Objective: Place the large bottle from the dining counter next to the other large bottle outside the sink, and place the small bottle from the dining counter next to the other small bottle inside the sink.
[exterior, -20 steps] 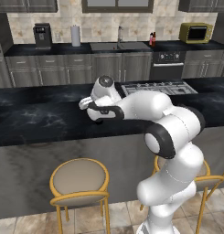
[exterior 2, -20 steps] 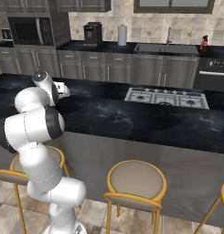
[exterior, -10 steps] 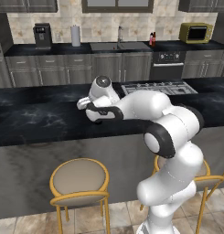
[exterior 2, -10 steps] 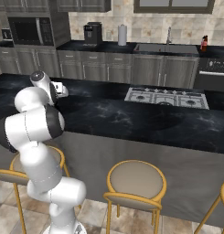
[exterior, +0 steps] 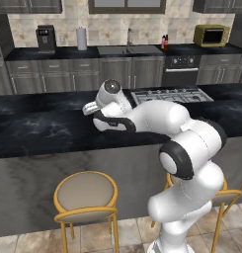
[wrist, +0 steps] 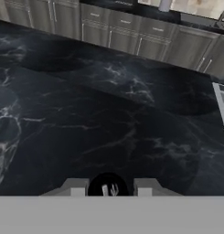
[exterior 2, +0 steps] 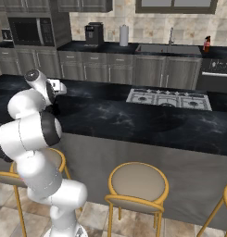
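Low over the dining counter (exterior: 38, 133), fingers (wrist: 79, 188) flank a dark round thing (wrist: 108, 184).

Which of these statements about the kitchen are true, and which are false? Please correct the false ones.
1. A pink-red bottle stands on the far counter, outside the sink. True.
2. The stools have blue frames. False: the frames are yellow.
3. A dark round thing sits between the fingers. True; what it is cannot be told from above.
4. The fingers are over the cooktop. False: they are over the bare black top of the dining counter, beside the cooktop.
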